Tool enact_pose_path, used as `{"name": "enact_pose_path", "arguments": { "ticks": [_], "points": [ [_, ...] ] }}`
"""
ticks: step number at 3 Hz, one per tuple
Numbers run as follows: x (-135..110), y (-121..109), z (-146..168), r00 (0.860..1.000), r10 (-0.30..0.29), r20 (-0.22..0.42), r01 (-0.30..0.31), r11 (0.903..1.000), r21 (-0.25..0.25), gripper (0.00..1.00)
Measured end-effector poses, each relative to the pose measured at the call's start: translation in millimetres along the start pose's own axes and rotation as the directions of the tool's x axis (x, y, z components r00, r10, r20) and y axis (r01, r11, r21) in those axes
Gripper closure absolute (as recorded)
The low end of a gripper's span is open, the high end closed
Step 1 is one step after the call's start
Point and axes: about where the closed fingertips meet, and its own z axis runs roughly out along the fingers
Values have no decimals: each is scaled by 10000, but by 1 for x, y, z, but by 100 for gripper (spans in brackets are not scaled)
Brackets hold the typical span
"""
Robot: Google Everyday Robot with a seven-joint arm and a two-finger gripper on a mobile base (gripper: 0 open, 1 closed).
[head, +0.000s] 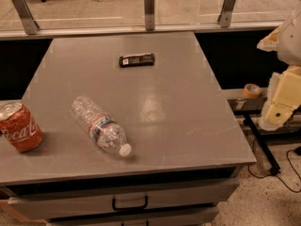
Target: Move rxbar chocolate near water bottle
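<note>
The rxbar chocolate [137, 60] is a thin black wrapper lying flat near the far middle of the grey tabletop [174, 112]. The water bottle [99, 125] is clear and crinkled. It lies on its side at the front left, white cap pointing toward the front right. The bar and the bottle are well apart. My gripper [281, 102] is at the right edge of the view, beyond the table's right side, far from both and holding nothing I can see.
A dented red Coca-Cola can [19, 126] stands at the table's left edge. A roll of tape [252, 90] sits on a low ledge right of the table. Drawers with a black handle [130, 204] are below the front edge. A glass railing [149, 8] runs behind.
</note>
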Motion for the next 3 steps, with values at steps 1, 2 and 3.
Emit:
{"name": "enact_pose_path", "arguments": {
  "ticks": [1,2,3],
  "points": [
    [0,0,0,10000,-2,1,2,10000,1,0],
    [-13,-20,18,9980,-611,180,616,9976,-319,0],
    [-36,-56,55,9845,-955,1474,1069,9917,-714,0]
  ]
}}
